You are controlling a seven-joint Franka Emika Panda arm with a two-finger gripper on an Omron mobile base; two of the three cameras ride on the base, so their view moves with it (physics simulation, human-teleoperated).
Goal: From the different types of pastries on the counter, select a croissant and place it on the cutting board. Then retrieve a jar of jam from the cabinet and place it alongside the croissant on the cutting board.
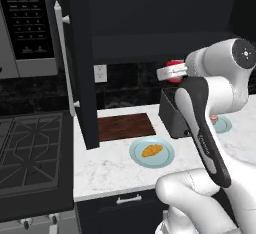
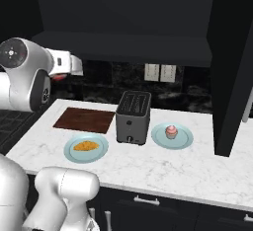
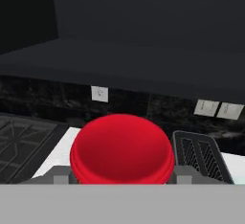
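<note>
Left base view: the arm is up high, and the end effector [image 1: 172, 71] is clamped on the red jam jar [image 1: 176, 71], in the air above the toaster [image 1: 174, 113], below the open cabinet [image 1: 150, 18]. The croissant [image 1: 152, 150] sits on a blue plate [image 1: 151, 152] on the worktop [image 1: 115, 168], just near of the cutting board [image 1: 126, 126], which has nothing on it.

Right base view: the end effector [image 2: 66, 69] is at the far left, above the board [image 2: 84, 120], with a sliver of red jar [image 2: 60, 77] under it. The croissant [image 2: 86, 145] is on its plate [image 2: 86, 148], left of the toaster [image 2: 133, 117]. The cupcake [image 2: 171, 132] is on the right plate [image 2: 172, 136].

Hand view: the jar [image 3: 122, 150] sits snug between the fingertips [image 3: 60, 178].
</note>
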